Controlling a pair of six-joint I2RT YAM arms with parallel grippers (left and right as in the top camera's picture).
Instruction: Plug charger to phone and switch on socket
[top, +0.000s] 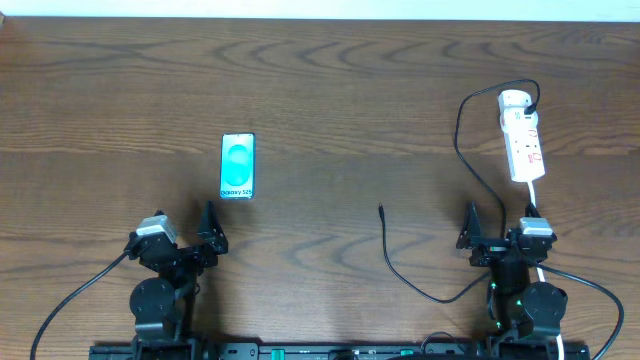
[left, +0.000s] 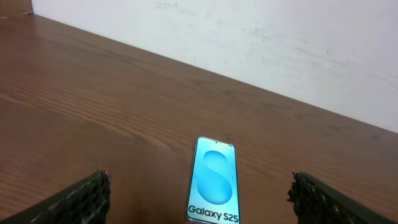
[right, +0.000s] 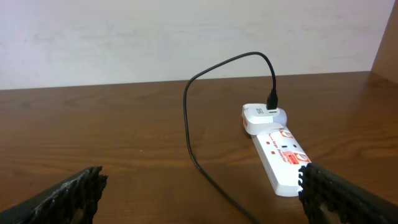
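Since the left gripper (top: 182, 232) and right gripper (top: 498, 235) are both spread wide and empty, the charger (top: 387, 245), a thin limp black cable at lower centre, is best pinched just behind its small rigid plug tip (top: 381, 209). The flat, glossy phone (top: 237, 166) lies centre left; the smooth white socket (top: 522, 137), upper right, on the grained wooden table (top: 320, 90).
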